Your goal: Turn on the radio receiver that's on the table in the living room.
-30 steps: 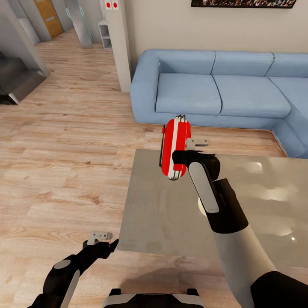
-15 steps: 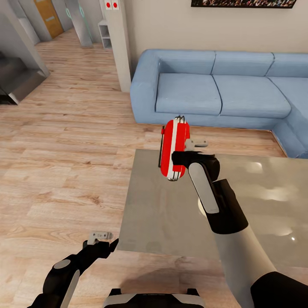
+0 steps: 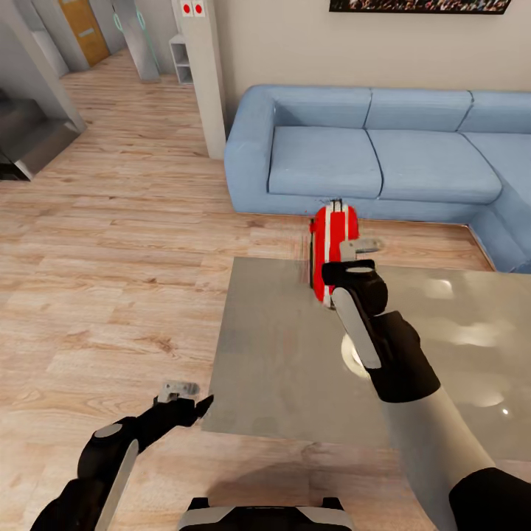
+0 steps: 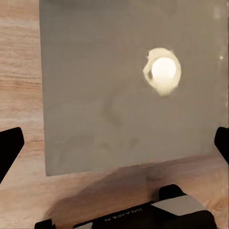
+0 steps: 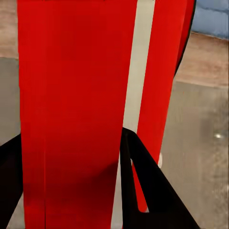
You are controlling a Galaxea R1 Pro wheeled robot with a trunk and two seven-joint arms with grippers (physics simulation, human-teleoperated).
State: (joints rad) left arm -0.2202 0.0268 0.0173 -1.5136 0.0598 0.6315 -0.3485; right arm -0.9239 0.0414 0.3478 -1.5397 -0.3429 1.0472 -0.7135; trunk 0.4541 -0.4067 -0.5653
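The red radio receiver [image 3: 333,247] with white stripes stands upright in the air over the far edge of the glossy grey table [image 3: 280,354]. My right gripper [image 3: 341,271] is shut on its lower part. In the right wrist view the red radio receiver [image 5: 76,95] sits between the black fingers [image 5: 143,191], with the table [image 5: 200,157] below it. My left gripper [image 3: 184,400] hangs open by the table's near left corner, holding nothing. In the left wrist view its fingers [image 4: 9,148] stand far apart above the table [image 4: 105,95].
A blue corner sofa [image 3: 369,155] runs behind the table and down its right side. A white pillar [image 3: 203,74] stands left of the sofa, with stairs [image 3: 29,133] farther left. Light wood floor [image 3: 110,258] lies open to the table's left. A lamp glare [image 4: 163,71] shines on the tabletop.
My right gripper has carried the radio receiver to the right and a little down, turning it more edge-on. My left arm has shifted slightly right and forward.
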